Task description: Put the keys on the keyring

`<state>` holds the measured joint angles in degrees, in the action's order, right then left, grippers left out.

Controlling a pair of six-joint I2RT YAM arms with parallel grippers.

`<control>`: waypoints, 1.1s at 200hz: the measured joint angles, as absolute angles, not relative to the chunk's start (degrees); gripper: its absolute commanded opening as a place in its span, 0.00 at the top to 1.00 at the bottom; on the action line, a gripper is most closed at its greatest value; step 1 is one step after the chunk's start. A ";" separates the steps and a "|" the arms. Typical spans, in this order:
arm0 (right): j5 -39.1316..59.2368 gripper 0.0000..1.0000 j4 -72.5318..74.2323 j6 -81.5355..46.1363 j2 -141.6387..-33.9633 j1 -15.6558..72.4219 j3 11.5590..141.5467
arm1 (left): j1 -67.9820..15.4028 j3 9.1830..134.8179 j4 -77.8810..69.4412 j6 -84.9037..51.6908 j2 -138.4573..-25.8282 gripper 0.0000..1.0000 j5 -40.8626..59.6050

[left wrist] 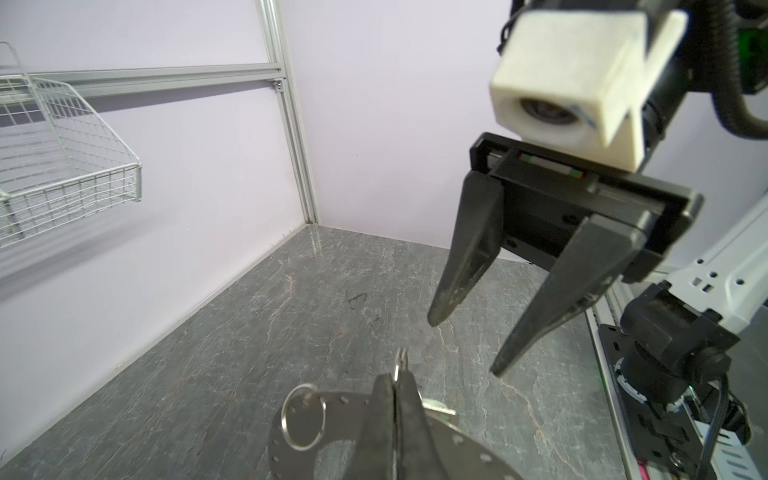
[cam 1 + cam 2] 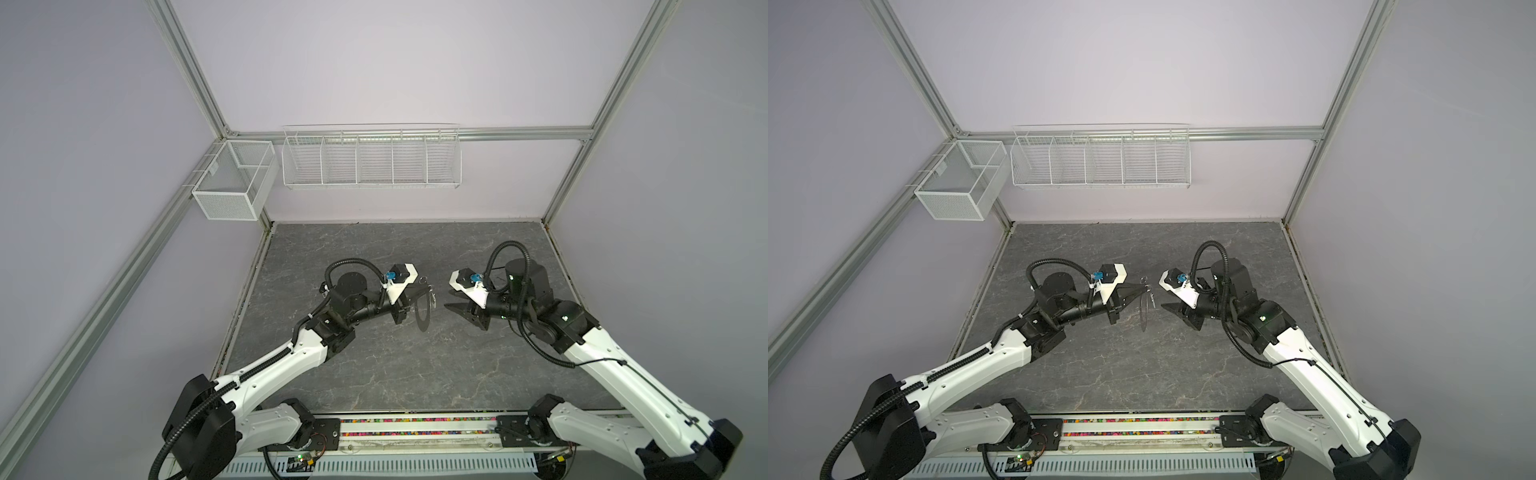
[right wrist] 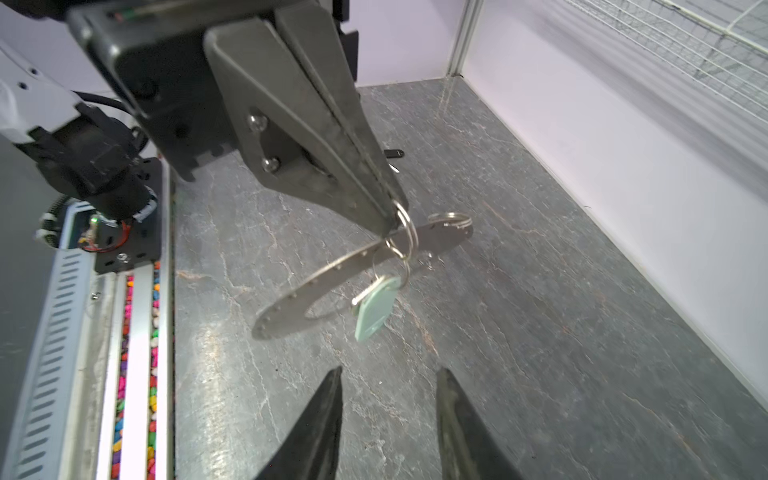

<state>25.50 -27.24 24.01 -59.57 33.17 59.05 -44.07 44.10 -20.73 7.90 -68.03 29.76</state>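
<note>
Your left pincer [image 3: 388, 222] is clamped on 1 wire loop [image 3: 409, 232] of the flat grey metal disc keyring [image 3: 316, 286], held clear of the tabletop [image 3: 540, 332], with the mint plastic-headed silver key [image 3: 374, 311] dangling. Just right of it, your right pincer [image 3: 390, 372] stands part-open and empty, pointing left at it.

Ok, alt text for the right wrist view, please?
The left gripper, shut, holds the grey disc keyring above the table by a wire loop, with the mint-headed key dangling from it. The right gripper faces it in the foreground, its fingers open and empty.
</note>
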 measured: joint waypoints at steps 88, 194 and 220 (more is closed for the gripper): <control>36.80 0.76 -27.18 23.59 -64.71 32.34 61.93 | -43.86 43.48 -18.76 12.82 -67.29 1.00 34.48; 36.64 0.75 -27.20 23.59 -65.71 31.97 61.93 | -43.79 43.44 -18.09 15.27 -67.26 1.00 37.17; 35.27 0.75 -27.20 23.59 -65.71 31.97 61.93 | -43.77 43.44 -17.69 15.70 -67.11 1.00 37.34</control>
